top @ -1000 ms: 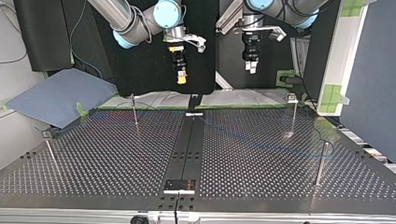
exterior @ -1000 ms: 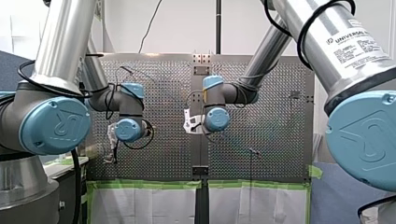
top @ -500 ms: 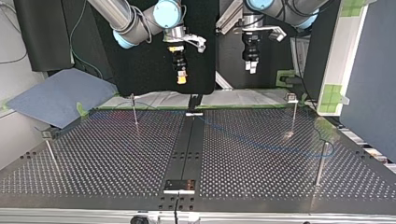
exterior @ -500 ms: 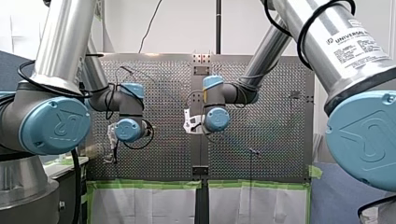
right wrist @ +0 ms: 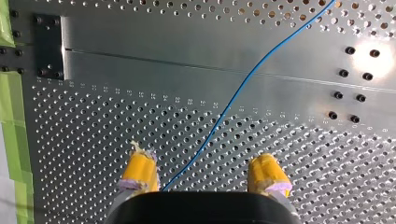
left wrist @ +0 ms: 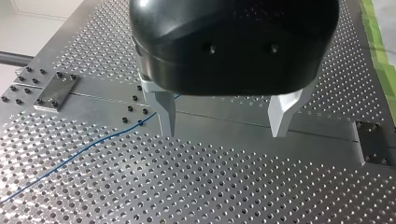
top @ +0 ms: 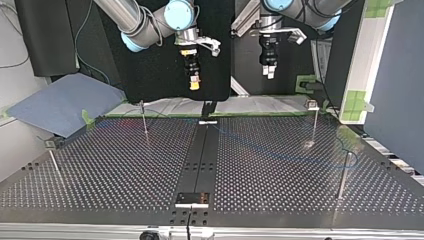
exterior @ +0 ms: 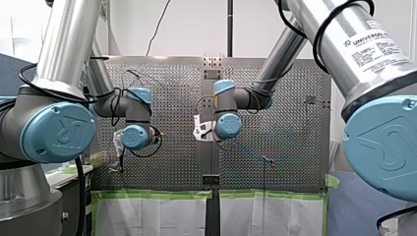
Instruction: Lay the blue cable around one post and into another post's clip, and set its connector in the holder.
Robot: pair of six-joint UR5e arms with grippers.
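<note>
In the right wrist view my right gripper point(right wrist: 201, 161) is hovering over the perforated table point(right wrist: 116, 121), its yellow pads point(right wrist: 140, 167) standing wide apart and holding nothing. The blue cable point(right wrist: 241, 88) is lying loose on the table, running from between the fingers out across the smooth centre strip point(right wrist: 187, 51). Green tape point(right wrist: 11, 140) is edging the table near a dark bolted plate point(right wrist: 49, 46). In the left wrist view my left gripper point(left wrist: 223, 134) is also hanging above the table with its metal fingers point(left wrist: 164, 114) spread wide and empty. There the cable is lying flat on the holes and passing behind one finger, where the gripper's body is hiding the rest. In the top view both grippers are hanging well above the table, my right one at the view's left showing a yellow pad side-on, my left one at the view's right. Thin posts point(top: 144, 120) are standing upright on the table, and the cable is showing only as a faint blue line curving from the centre strip toward the view's right. In the front view my left arm point(exterior: 64, 73) and my right arm point(exterior: 344, 49) are reaching in over the table. Their wrists are covering the grippers, and the cable is too faint to follow.
</note>
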